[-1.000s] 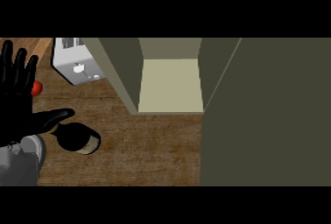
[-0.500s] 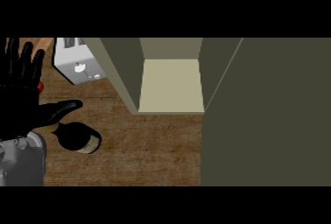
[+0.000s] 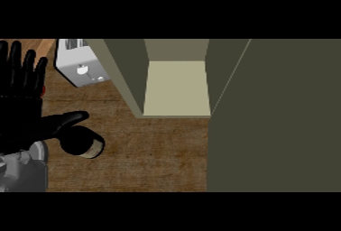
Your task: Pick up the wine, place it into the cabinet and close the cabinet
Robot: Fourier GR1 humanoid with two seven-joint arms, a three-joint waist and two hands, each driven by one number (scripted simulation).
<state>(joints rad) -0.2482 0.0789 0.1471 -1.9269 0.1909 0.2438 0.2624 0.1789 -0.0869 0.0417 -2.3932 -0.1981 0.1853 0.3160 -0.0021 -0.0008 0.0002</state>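
Left robot hand (image 3: 23,106) sat at the view's left edge w/ fingers straight and pointing up the frame, thumb stuck out to the right over the wine (image 3: 83,142). Nothing was in its hold: thumb tip lay just above the bottle's top, but no fingers were curled round it. You saw no right robot hand anywhere in the head view.

Wine stood upright on the bench (image 3: 153,153), seen from above as a dark round top w/ a tan side, just right of the grey forearm. Cabinet (image 3: 177,90) was up and to the right, well apart from the bottle, w/ its pale floor showing; the big dark panel filling the right side looked like its open door (image 3: 279,117), prob. left swung out so the bottle could go straight in. Toaster (image 3: 80,67) sat just left of the cabinet wall, and a bit of something red showed at the robot hand's edge; couldn't tell what.

Vs. the frames before, you'd notice the robot hand had crept slightly down the frame and a bit right, thumb closer over the bottle top. Wine, toaster and cabinet hadn't budged. My read: you were still lining up the grasp, w/ pick-up, placing and door closing all left to do.
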